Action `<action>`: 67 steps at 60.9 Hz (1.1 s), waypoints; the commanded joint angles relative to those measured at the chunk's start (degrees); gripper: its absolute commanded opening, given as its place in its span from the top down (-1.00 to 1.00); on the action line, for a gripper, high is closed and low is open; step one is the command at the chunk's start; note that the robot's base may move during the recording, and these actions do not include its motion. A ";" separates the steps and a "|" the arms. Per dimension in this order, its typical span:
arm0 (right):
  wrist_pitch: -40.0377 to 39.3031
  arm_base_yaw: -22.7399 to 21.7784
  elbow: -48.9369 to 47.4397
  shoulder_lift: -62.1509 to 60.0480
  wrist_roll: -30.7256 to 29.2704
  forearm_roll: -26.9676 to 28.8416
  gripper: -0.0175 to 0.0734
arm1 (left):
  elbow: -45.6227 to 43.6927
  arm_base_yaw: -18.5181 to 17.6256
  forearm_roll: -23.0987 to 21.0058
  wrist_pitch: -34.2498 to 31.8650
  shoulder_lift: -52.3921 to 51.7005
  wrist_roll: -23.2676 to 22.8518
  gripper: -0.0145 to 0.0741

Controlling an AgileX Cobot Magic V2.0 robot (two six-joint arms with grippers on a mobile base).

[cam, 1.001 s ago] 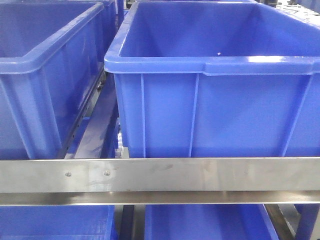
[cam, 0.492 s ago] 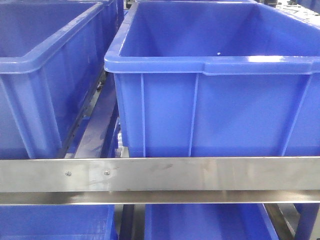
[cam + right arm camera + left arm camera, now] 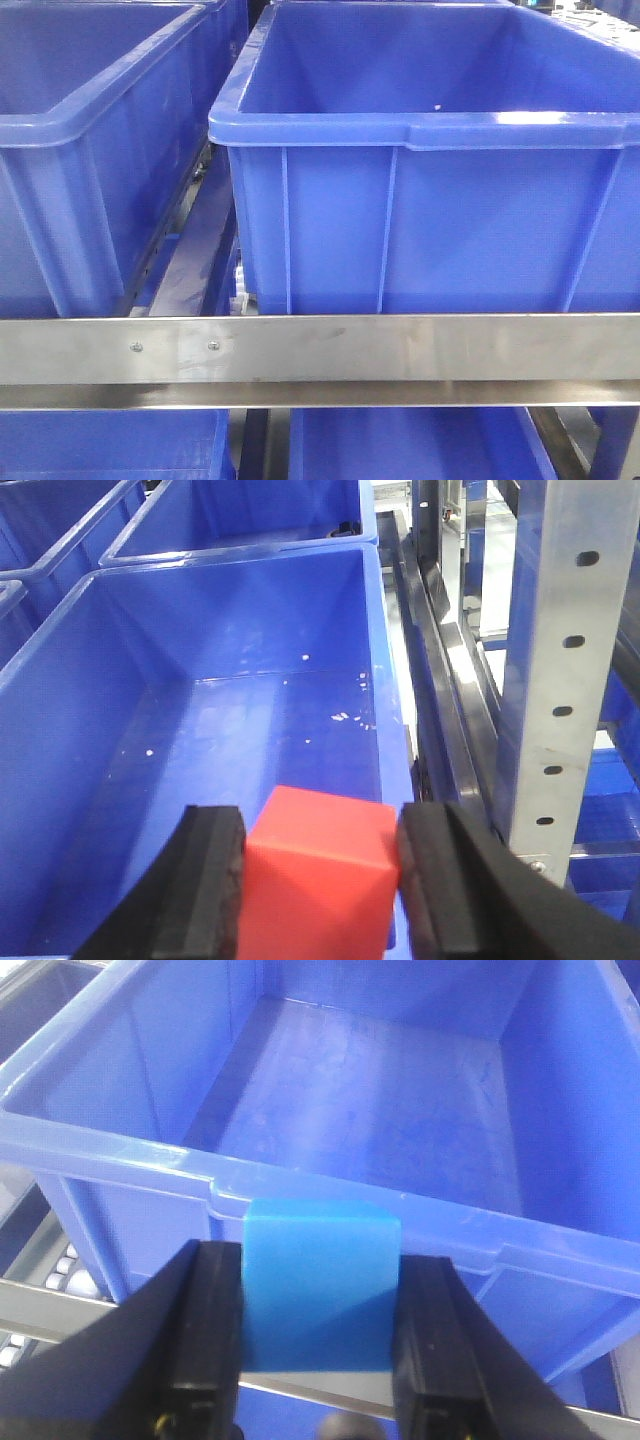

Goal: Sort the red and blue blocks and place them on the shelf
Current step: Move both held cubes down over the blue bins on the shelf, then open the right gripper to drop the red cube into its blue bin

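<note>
Front view: two big blue plastic crates sit side by side on the brushed stainless-steel shelf [image 3: 400, 350], w/ its flat front rail running across at 6 o'clock, two screws near the left end. The larger-looking crate [image 3: 430, 200] fills centre to 3 o'clock; its neighbour [image 3: 90, 160] is at 9 o'clock, a narrow gap btwn them showing shelf runners. More blue crates show under the rail on the lower tier. No arms visible in this view.

Left wrist view: left gripper [image 3: 315, 1360] has its black fingers [image 3: 205, 1350] clamped on the small matte mid-blue cube [image 3: 318, 1290], one finger each side, touching both faces. Cube sits at 6 o'clock in frame, just in front of a blue crate's near rim [image 3: 300, 1175]; crate's inside floor opens toward 12 o'clock. Can't tell whether the cube is over the rim or short of it. Steel rail strip visible at 8 o'clock, below the crate.

Right wrist view: right gripper [image 3: 320, 880] grips the small matte bright red cube [image 3: 315, 875] btwn two black fingers [image 3: 215, 880], both pads against its sides. Cube is at 6 o'clock, above the near end of a blue crate [image 3: 200, 680] whose floor shows pale specks. Another blue crate lies beyond at 12 o'clock. A perforated steel upright [image 3: 560, 660] of the shelf stands at 3 o'clock, just beside the crate.
</note>
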 commanded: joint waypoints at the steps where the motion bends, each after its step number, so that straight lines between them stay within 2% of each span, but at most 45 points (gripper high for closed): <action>1: -5.48 -0.36 -1.49 0.02 -0.30 -0.50 0.51 | -1.76 -0.02 0.50 -5.08 0.41 -0.32 0.40; 24: -5.48 -0.36 -1.49 0.02 -0.30 -0.06 0.51 | -1.87 -0.02 0.50 -5.83 0.41 -0.32 0.40; 38: -5.57 -0.30 -1.76 0.99 -0.35 -0.12 0.51 | -6.43 -0.02 0.62 -6.71 1.22 -0.32 0.40; 54: -5.64 -0.30 -5.38 4.62 -0.40 -0.48 0.51 | -12.67 -0.02 0.72 -6.73 7.09 -0.21 0.40; 67: -6.26 -0.30 -8.66 9.68 -0.40 -0.52 0.51 | -16.69 -0.02 0.72 -9.80 14.01 -0.11 0.40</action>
